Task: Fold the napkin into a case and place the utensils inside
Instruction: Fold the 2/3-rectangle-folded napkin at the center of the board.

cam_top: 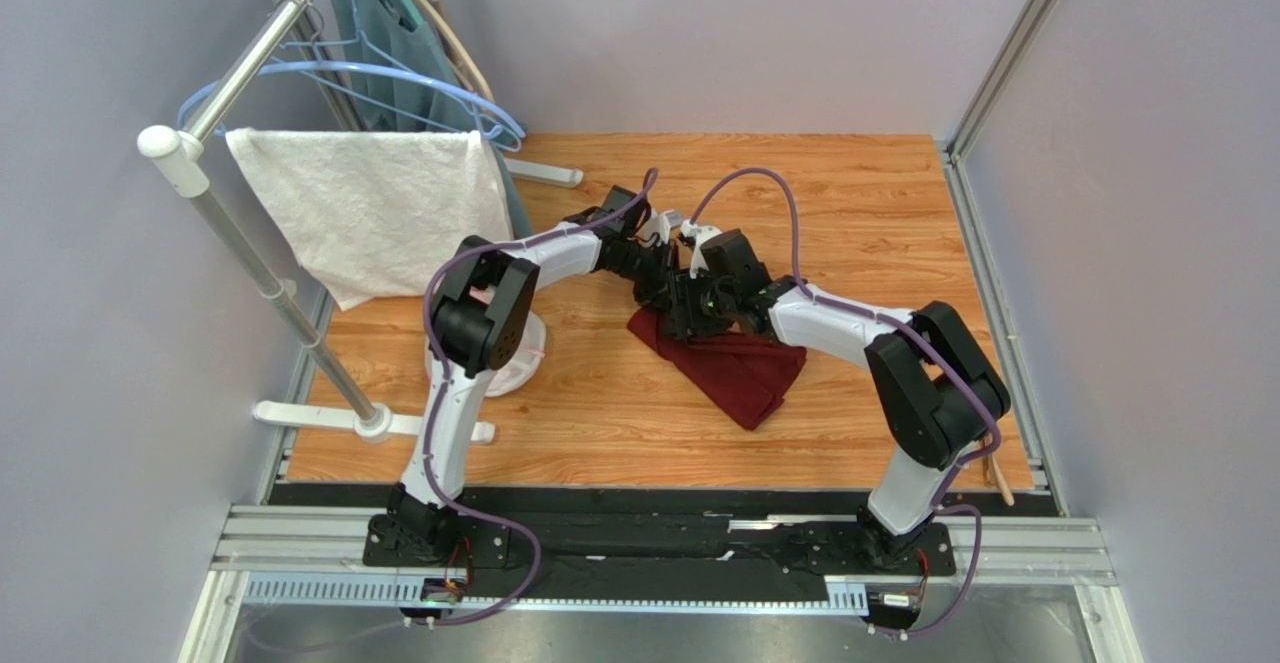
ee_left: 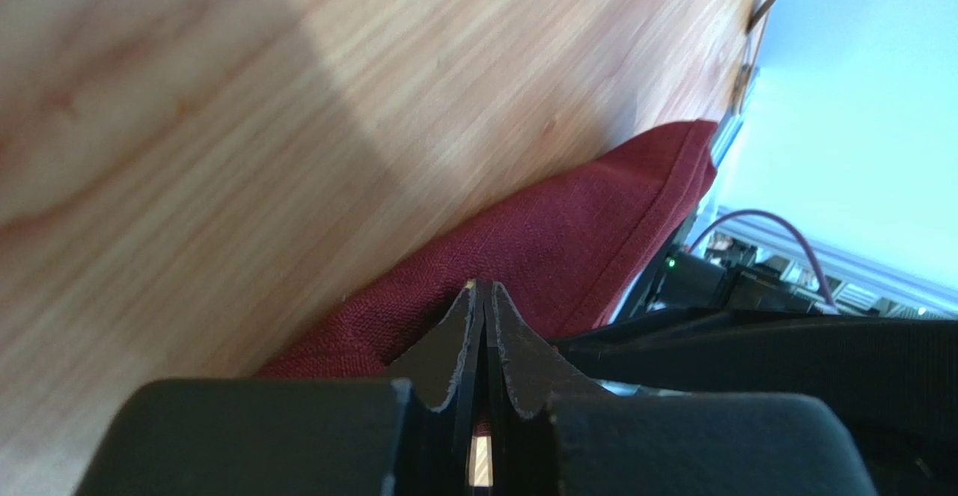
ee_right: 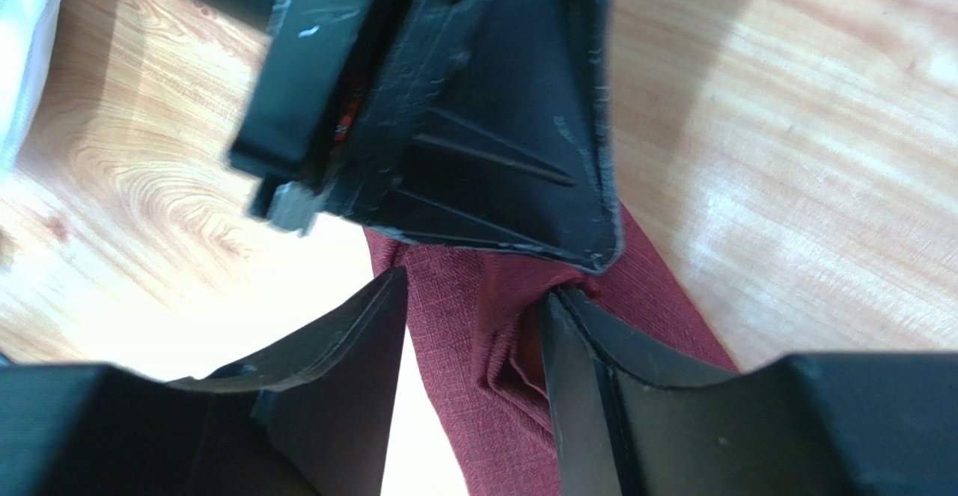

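Maroon napkin (cam_top: 736,371), half-folded, lies mid-way across the desk (cam_top: 842,198). At its edge the left fingers (ee_left: 503,345) are clenched; the right fingers (ee_right: 349,339) stand spread astride a ridge. Folding is in hand, I judge; next, pinch that ridge and draw it across.

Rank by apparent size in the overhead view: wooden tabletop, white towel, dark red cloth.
1. Light brown wooden tabletop.
2. White textured towel, though it hangs nearer the camera.
3. Dark maroon cloth napkin, folded and partly hidden.

Upper left of my overhead view, a white towel (cam_top: 368,213) hangs on a rack (cam_top: 248,251), with hangers (cam_top: 394,75) behind it. The wooden table (cam_top: 857,198) fills the middle.
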Controlling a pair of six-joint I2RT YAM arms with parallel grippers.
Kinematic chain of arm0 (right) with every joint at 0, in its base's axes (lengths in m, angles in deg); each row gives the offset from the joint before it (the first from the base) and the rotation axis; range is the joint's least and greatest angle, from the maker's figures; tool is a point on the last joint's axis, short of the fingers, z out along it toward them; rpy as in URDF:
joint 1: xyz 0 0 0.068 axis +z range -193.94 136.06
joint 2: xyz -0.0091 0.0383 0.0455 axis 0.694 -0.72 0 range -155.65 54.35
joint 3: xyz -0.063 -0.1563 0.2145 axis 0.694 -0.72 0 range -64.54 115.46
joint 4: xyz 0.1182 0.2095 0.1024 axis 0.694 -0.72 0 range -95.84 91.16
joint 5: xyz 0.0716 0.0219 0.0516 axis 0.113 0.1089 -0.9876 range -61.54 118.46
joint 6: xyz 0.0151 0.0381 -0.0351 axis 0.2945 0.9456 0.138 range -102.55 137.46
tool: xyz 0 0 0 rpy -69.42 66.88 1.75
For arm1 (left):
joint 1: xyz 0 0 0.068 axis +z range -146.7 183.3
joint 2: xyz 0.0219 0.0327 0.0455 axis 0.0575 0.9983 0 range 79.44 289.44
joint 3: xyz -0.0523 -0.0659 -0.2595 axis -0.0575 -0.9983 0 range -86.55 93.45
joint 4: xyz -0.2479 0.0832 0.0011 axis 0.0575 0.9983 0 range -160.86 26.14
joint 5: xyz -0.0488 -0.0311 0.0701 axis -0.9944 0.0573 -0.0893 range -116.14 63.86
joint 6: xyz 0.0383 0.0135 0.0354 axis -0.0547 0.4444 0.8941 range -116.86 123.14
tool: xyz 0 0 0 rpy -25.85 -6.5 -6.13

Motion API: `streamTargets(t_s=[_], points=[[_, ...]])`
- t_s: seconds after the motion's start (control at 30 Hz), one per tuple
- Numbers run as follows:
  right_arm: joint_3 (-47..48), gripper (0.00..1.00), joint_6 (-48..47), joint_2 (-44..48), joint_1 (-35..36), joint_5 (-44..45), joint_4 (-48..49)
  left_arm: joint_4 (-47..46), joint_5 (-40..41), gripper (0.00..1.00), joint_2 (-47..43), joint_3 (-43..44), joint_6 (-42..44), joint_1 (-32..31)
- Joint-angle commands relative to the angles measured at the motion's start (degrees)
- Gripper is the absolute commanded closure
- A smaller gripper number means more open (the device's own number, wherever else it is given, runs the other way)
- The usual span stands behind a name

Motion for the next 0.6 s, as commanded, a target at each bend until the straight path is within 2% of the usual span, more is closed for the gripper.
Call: streamTargets(t_s=[0.0,0.17,0.37,0.57], points=[[3.3,0.48,4.0,2.3,-1.3,-0.4,-2.7,0.6,-1.1,0.93,-6.0,-2.2,4.0,-0.4],[1.8,0.42,10.2,6.2,-4.2,-3.9,-5.7,-1.8,-1.6,0.95,-6.7,-5.7,4.1,-0.3],[-0.4,0.37,13.2,11.8,-14.3,-9.0,-11.3,-3.4,-1.7,0.96,-7.4,-7.5,4.0,-0.1],[0.8,0.41,13.0,8.7,-20.0,-9.4,-18.1,-3.3,-1.4,0.97,-8.5,-7.8,3.7,0.2]])
